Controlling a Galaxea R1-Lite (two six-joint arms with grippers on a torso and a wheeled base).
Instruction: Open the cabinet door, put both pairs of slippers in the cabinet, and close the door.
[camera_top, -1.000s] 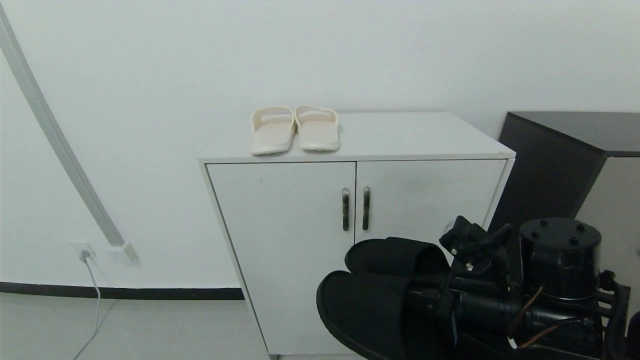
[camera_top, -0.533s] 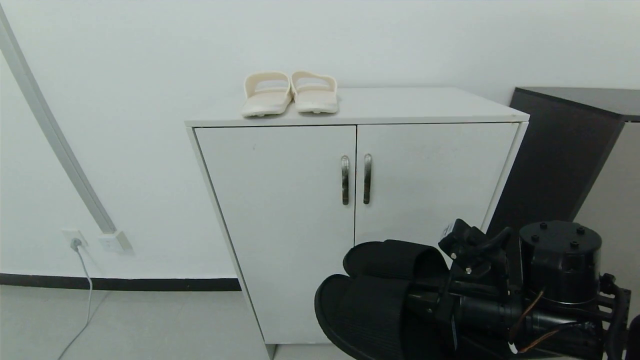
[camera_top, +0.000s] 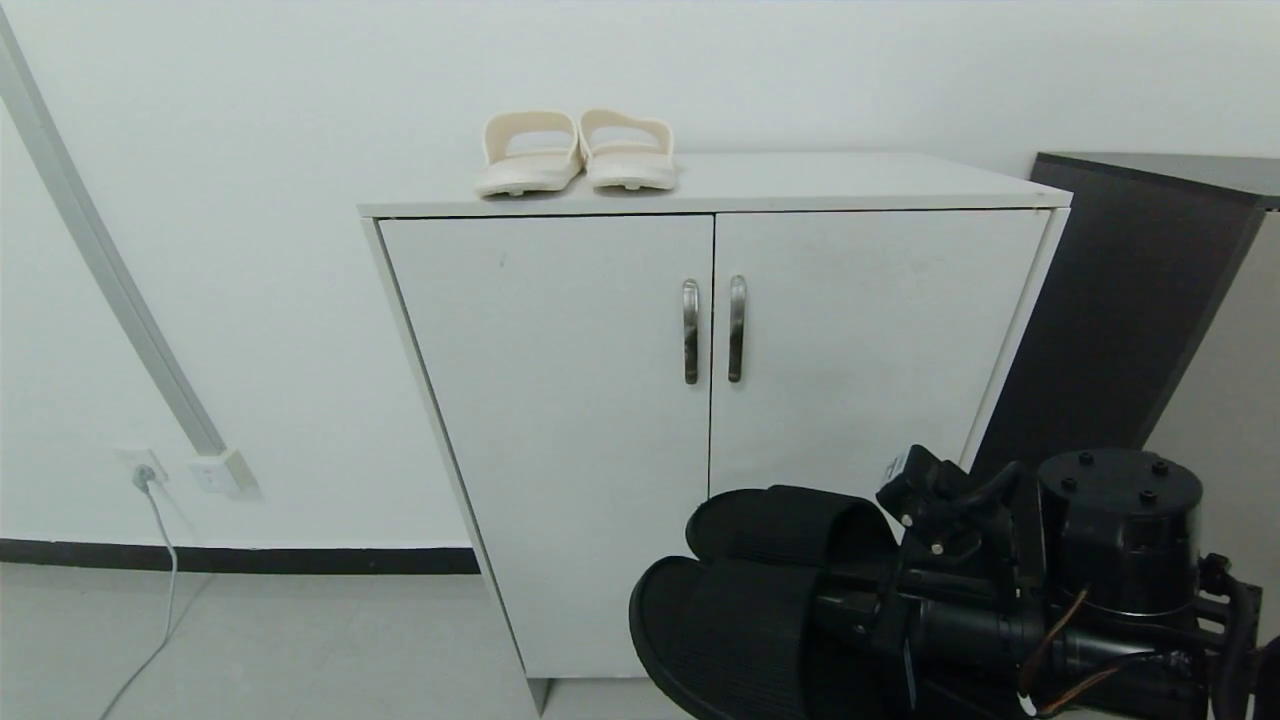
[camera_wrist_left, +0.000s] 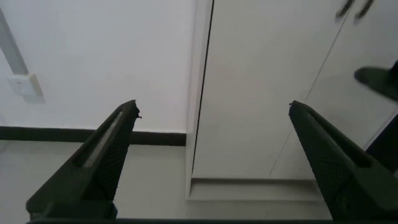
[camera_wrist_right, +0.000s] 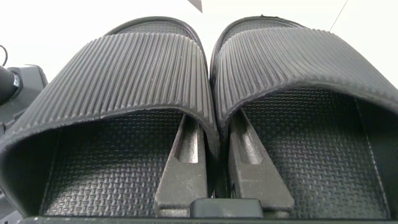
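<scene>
Now the view has sunk lower before the shut cabinet (camera_top: 560, 400); right gripper (camera_wrist_right: 214, 134) pinches black slippers (camera_top: 770, 590), left gripper (camera_wrist_left: 211, 109) gapes empty

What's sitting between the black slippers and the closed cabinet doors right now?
Nothing: the stretch is bare. The head view shows the black slippers, clamped by the right gripper, in front of the cabinet doors with no object between.
</scene>
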